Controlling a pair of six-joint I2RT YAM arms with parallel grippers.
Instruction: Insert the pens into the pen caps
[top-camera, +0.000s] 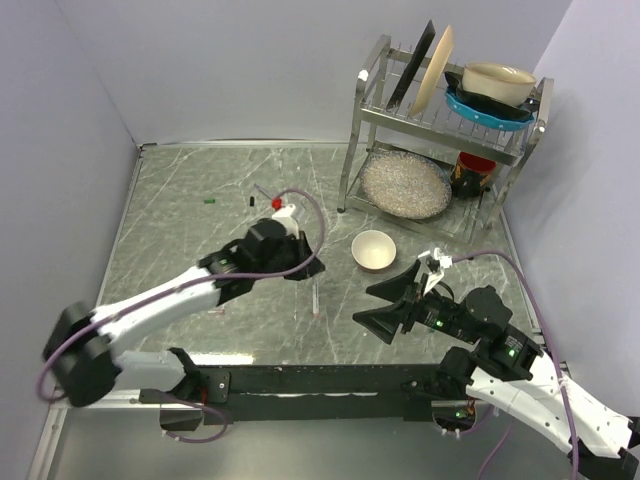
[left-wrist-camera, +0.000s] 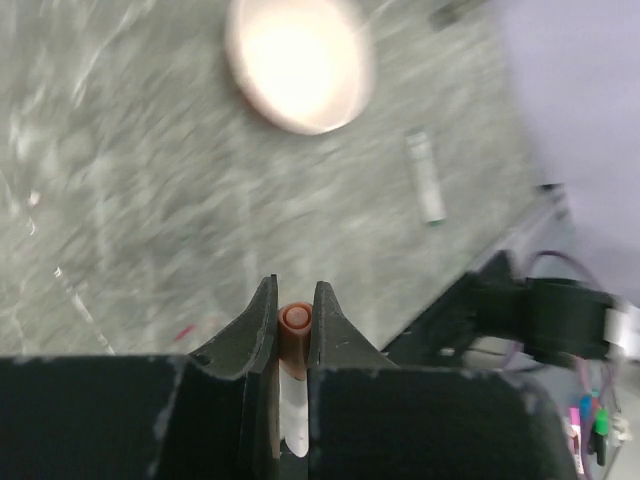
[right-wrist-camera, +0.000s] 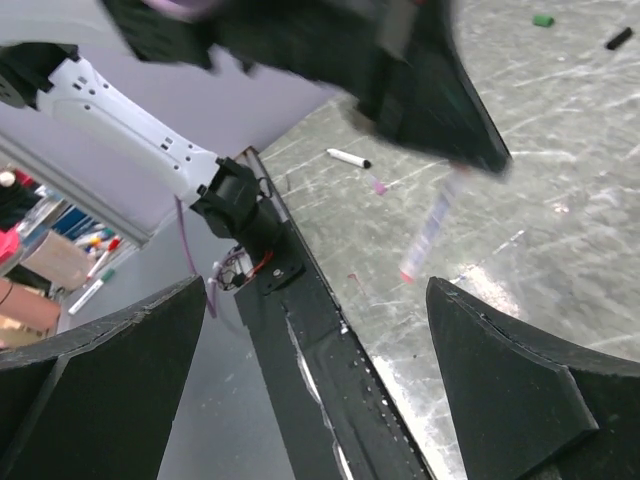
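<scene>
1. At the near right, the right arm is folded low and reaches left. The right gripper (top-camera: 362, 304) is spread wide with nothing in it.
2. The left arm stretches from the near left to mid-table. The left gripper (left-wrist-camera: 294, 285) is clamped on a pen (left-wrist-camera: 295, 320), just left of the bowl (top-camera: 373, 250).
3. The pen runs across the fingers, its reddish end out to their side and slanting down toward the table (top-camera: 180, 230).
4. Far left, a green cap (top-camera: 209, 201) and a black cap (top-camera: 249, 201) lie apart.

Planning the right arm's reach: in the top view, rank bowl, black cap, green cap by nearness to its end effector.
1. bowl, just ahead of the right end effector.
2. black cap, far left.
3. green cap, farthest left.
</scene>
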